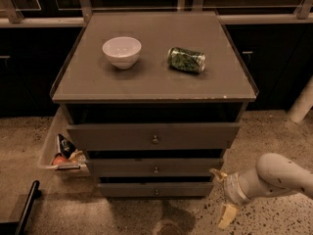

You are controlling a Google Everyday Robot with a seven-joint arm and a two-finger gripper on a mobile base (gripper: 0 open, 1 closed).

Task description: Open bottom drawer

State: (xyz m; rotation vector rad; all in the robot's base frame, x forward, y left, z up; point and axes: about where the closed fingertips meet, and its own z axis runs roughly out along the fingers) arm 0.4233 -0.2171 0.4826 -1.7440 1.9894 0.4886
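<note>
The bottom drawer (156,189) is the lowest and narrowest of three grey-brown fronts on the cabinet, with a tiny round metal knob (156,191) at its centre. Its front sits close under the middle drawer and none of its inside shows. My gripper (221,196) is low, just right of the cabinet's lower right corner and about level with the bottom drawer. Its two yellowish fingers (226,216) are spread apart and hold nothing. It does not touch the knob.
The middle drawer (155,167) and the tall top drawer (154,136) lie above. A white bowl (122,51) and a green can (186,59) on its side rest on the cabinet top. A bin with snack packets (63,153) stands at the left. A dark bar (27,207) lies on the floor at the lower left.
</note>
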